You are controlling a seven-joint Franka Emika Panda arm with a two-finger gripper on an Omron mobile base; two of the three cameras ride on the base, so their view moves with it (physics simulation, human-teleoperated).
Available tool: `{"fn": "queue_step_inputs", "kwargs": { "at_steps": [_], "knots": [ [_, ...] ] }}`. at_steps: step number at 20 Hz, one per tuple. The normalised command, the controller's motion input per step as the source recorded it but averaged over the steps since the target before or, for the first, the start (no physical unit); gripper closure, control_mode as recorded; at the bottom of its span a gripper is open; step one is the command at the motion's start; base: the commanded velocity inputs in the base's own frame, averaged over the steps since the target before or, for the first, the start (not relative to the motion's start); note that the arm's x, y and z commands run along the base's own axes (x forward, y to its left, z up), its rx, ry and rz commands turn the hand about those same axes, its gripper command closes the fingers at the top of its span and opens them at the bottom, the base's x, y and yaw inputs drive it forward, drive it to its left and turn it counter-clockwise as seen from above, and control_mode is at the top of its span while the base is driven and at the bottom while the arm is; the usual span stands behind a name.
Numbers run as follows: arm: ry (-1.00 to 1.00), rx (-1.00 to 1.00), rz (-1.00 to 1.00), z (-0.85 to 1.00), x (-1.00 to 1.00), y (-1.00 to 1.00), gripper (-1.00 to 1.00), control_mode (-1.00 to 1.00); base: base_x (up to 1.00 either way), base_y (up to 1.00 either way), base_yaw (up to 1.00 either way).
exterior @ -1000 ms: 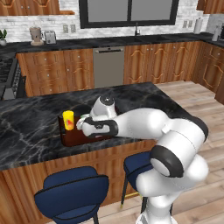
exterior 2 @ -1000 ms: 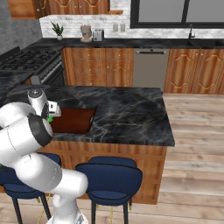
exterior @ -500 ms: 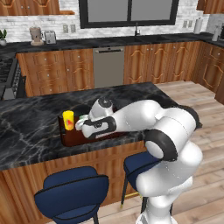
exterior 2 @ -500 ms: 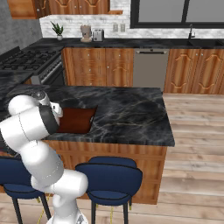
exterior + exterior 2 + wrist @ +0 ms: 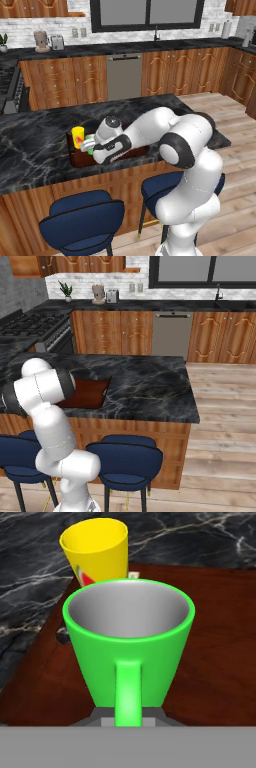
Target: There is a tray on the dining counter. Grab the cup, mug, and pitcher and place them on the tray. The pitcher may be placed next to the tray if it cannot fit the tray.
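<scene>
My gripper [image 5: 128, 719] is shut on the handle of the green mug [image 5: 129, 642], which stands upright, low over the left part of the dark reddish-brown tray [image 5: 220, 637]. Whether the mug's base touches the tray I cannot tell. Just behind the mug, the yellow cup [image 5: 95, 549] stands at the tray's far corner. From the left base view, the gripper [image 5: 92, 146] and mug [image 5: 88, 145] sit right beside the cup [image 5: 77, 136] on the tray [image 5: 75, 160], on the dining counter [image 5: 30, 145]. The pitcher is out of view.
My bent arm [image 5: 165, 130] lies across the tray's right part. From the right, the elbow [image 5: 42, 388] covers the tray's left end [image 5: 90, 393]. Two blue stools [image 5: 82, 225] stand under the counter's front edge. A stove [image 5: 35, 323] sits far left.
The elbow has swung up over the counter. The hand with the mug has shifted slightly left toward the yellow cup, still shut on the handle.
</scene>
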Motion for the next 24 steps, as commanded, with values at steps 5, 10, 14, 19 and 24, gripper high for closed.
{"fn": "queue_step_inputs", "kwargs": {
  "at_steps": [5,10,14,19,24],
  "knots": [
    [0.0,0.0,0.0,-0.23,0.16,0.01,1.0,-1.0,0.0,0.0,0.0],
    [0.0,0.0,0.0,-0.21,0.16,0.04,1.0,-1.0,0.0,0.0,0.0],
    [0.0,0.0,0.0,-0.19,0.14,0.06,1.0,-1.0,0.0,0.0,0.0],
    [0.01,0.0,0.0,-0.09,0.05,0.05,1.0,-1.0,0.0,0.0,0.0],
    [0.0,0.0,0.0,0.0,0.0,0.0,1.0,-1.0,0.0,0.0,0.0]
  ]
}}
